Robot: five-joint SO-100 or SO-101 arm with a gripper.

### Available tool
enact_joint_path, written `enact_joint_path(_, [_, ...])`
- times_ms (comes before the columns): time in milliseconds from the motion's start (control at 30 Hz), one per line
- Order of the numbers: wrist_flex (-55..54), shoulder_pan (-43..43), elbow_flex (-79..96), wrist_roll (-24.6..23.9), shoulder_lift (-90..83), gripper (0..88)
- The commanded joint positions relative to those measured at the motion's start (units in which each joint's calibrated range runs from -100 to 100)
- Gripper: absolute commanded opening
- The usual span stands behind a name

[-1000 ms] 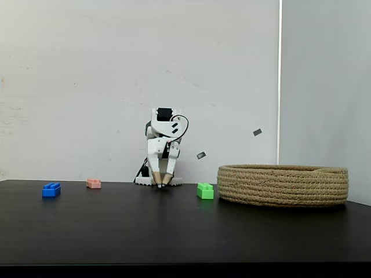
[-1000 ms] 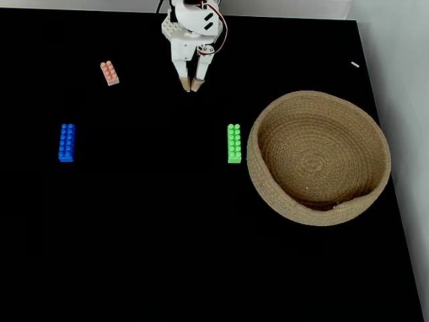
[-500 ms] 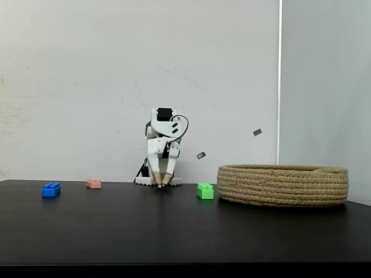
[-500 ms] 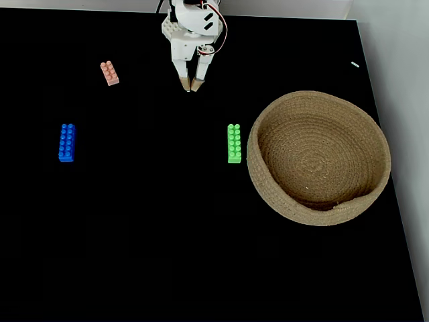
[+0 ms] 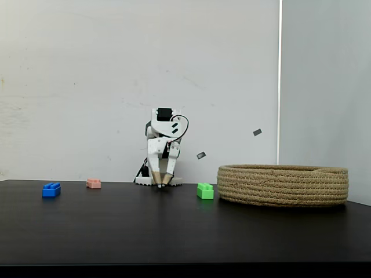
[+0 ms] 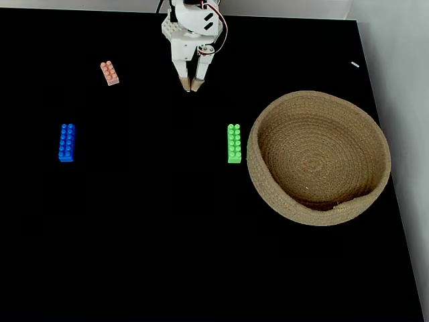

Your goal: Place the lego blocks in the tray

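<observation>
Three lego blocks lie apart on the black table. The blue one is far left, the pale pink one lies near the back left, and the green one rests just left of the tray, a round coiled-rope basket with nothing inside. My gripper points down at the table by the arm's base, shut and holding nothing. It sits between the pink and green blocks, apart from both.
The white arm base stands at the table's back edge against a white wall. Two small grey tape pieces stick to the wall. The table's right edge runs just past the tray.
</observation>
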Motion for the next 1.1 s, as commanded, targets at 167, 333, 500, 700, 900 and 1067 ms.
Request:
enact_joint_path(167, [0.88,0.05,0.8,0.88,-0.41,5.7])
enact_joint_path(333, [0.46,0.05,0.8,2.98,-0.49,0.7])
enact_joint_path(500, [-8.87,4.25,-4.13,-2.0,3.55,10.5])
enact_joint_path(700, [-8.87,11.83,-22.0,2.83,17.22,21.5])
enact_joint_path(900, [-1.87,24.12,-40.43,9.52,33.21,28.7])
enact_joint_path(1067, [5.96,35.16,-50.55,16.8,40.18,30.7])
